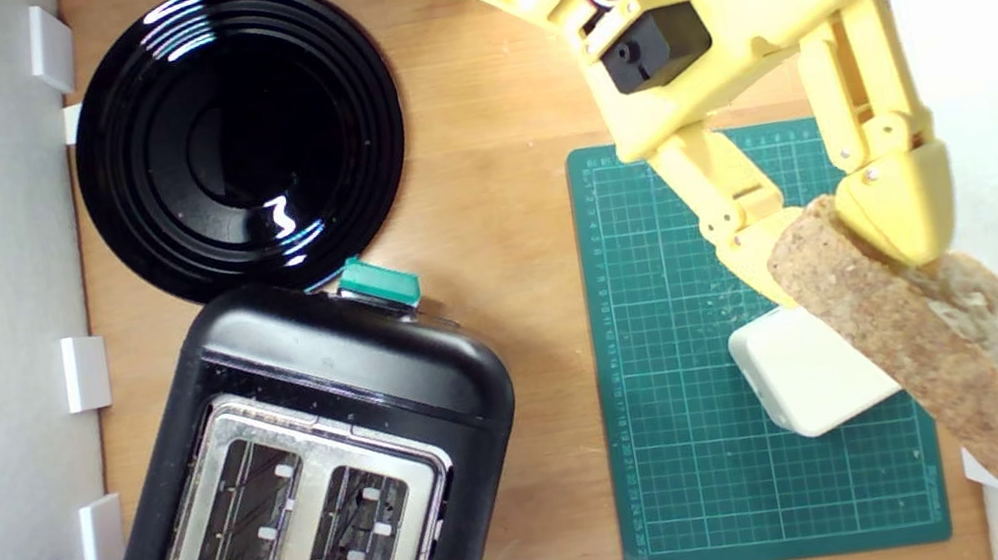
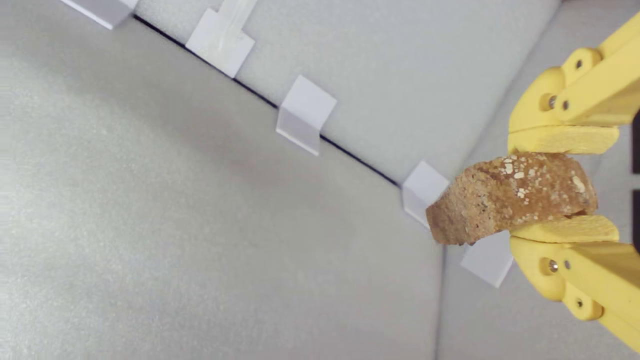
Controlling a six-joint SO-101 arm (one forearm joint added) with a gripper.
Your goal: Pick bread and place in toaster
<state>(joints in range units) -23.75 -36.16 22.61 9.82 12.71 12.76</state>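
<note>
Yellow jaws fill the near edge of the wrist view, and my gripper (image 2: 562, 187) is clamped on the bread (image 2: 510, 202), one finger on each flat face, crust end sticking out past the tips. From the exterior view the bread (image 1: 927, 350) hangs in the air, tilted, over the cream box (image 1: 808, 370) and the right edge of the green mat (image 1: 690, 451), at that view's right. The toaster (image 1: 292, 497) sits well apart, at the view's lower left, both slots empty and running at a slant to the frame. A black plate (image 1: 237, 136) lies just behind it, near the green lever (image 1: 378, 282).

My worry is the hold. I judge the jaws pinch only one end of the slice, so most of it hangs free beyond them; a quick swing across the worktop could let it pivot or slip out. Soft crumb may also crush or tear under the pads.

The second risk is alignment. As I read it, the slice does not line up with the slanted slots, so I would need a wrist turn before lowering, or the crust will catch on the metal top plate and jam. The wrist view shows only foam walls now, so I have no close look at the slots.
</note>
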